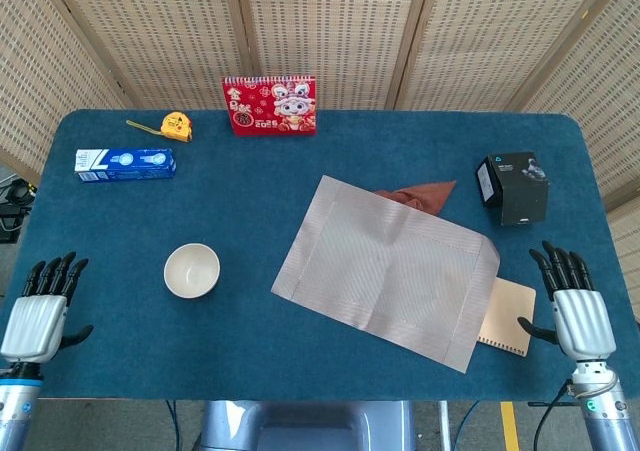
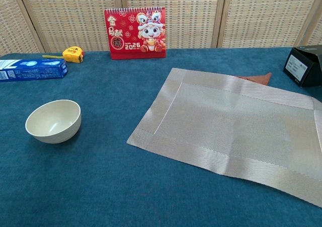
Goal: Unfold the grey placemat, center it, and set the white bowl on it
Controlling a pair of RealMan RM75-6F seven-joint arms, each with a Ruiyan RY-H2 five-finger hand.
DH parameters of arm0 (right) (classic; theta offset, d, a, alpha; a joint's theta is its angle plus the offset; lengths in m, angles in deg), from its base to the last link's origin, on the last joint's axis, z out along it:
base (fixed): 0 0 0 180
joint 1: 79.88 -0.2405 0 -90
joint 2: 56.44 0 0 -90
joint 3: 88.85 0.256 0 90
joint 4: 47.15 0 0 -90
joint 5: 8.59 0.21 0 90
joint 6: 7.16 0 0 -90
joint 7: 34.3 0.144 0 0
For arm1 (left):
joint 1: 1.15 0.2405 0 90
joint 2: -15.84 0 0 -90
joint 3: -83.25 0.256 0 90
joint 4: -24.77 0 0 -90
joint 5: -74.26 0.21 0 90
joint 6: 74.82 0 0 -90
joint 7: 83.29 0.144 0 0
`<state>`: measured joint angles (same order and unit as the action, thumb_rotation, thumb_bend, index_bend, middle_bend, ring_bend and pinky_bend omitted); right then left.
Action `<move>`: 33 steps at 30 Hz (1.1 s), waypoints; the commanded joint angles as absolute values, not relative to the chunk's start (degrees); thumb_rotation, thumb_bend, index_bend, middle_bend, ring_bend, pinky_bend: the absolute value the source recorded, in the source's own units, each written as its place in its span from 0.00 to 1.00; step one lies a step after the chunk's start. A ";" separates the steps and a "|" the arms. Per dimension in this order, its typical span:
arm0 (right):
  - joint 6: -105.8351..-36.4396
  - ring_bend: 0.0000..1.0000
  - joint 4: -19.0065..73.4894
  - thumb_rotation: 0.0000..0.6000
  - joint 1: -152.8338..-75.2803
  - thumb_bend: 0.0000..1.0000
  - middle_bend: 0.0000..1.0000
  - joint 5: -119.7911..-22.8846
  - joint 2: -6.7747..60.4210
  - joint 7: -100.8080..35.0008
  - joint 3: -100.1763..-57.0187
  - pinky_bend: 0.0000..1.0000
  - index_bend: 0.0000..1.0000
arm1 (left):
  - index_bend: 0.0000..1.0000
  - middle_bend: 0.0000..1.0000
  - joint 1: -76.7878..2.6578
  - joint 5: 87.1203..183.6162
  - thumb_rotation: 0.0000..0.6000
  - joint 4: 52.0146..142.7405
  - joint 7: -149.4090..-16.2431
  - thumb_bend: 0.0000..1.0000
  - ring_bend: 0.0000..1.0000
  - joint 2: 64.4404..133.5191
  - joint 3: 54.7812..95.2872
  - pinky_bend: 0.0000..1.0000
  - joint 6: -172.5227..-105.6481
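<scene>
While unfolded, placemat (image 1: 388, 271) lies beside empty right hand (image 1: 577, 316).

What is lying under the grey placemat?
Under the placemat, a brown cloth pokes out at its far edge and a tan notebook at its near right corner. Their covered parts are hidden.

Placemat (image 1: 388, 272) spread flat right of table (image 1: 250, 211) centre, overlapping cloth (image 1: 422, 195) at its 1 o'clock and notebook (image 1: 508, 317) at its 4 o'clock. Bowl (image 1: 191, 270) well apart at 9 o'clock. Calendar (image 1: 269, 104) at 11 o'clock, tape measure (image 1: 174, 125) and carton (image 1: 125, 163) further left. Box (image 1: 512, 187) at 2 o'clock.
</scene>
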<state>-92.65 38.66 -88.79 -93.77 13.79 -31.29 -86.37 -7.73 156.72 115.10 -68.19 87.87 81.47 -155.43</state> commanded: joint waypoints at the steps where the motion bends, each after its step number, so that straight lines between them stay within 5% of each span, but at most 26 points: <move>1: -92.18 0.00 39.00 1.00 -88.69 0.14 0.00 -93.95 13.39 -30.33 -86.38 0.00 0.12 | 0.29 0.00 -9.10 156.76 1.00 115.98 -66.80 0.14 0.00 88.00 80.88 0.00 -154.06; 5: -92.06 0.00 39.12 1.00 -88.62 0.14 0.00 -94.30 13.00 -29.25 -86.25 0.00 0.12 | 0.37 0.00 -11.36 156.65 1.00 116.45 -64.83 0.18 0.00 89.25 80.40 0.00 -151.27; 28: -92.20 0.00 39.42 1.00 -88.18 0.14 0.00 -95.98 11.77 -24.22 -85.67 0.00 0.13 | 0.40 0.00 -21.10 148.83 1.00 107.43 -53.92 0.28 0.00 104.66 77.73 0.00 -139.74; 33: -92.25 0.00 39.57 1.00 -88.09 0.14 0.00 -96.22 11.56 -23.51 -85.59 0.00 0.13 | 0.47 0.00 -22.39 147.79 1.00 104.76 -53.16 0.39 0.00 107.29 77.73 0.00 -138.50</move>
